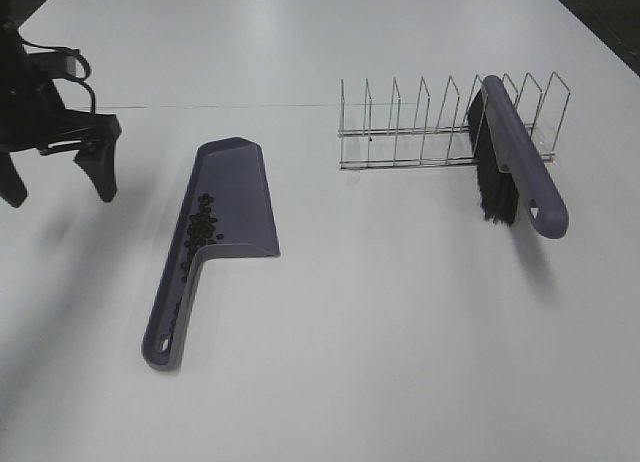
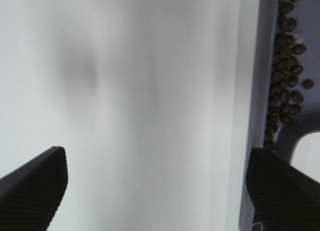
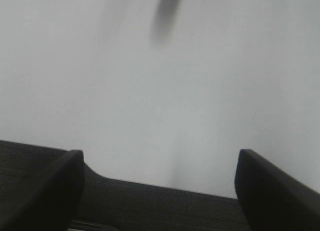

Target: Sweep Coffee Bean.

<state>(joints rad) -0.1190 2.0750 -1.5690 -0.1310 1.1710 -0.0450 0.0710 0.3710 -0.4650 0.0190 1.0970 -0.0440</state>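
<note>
Exterior high view, coffee bean [image 1: 201,228] pile lying in dustpan [image 1: 238,197] on surface [image 1: 400,322], left tool [image 1: 58,187] hanging wide and empty beside it, right tool [image 3: 160,191] gaping wide.

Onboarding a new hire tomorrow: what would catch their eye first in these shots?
Probably the purple dustpan lying flat left of centre on the white table, with the coffee beans heaped against its inner wall near the handle. Next, the matching brush propped in the wire rack at back right. The left gripper hangs open at far left.
</note>
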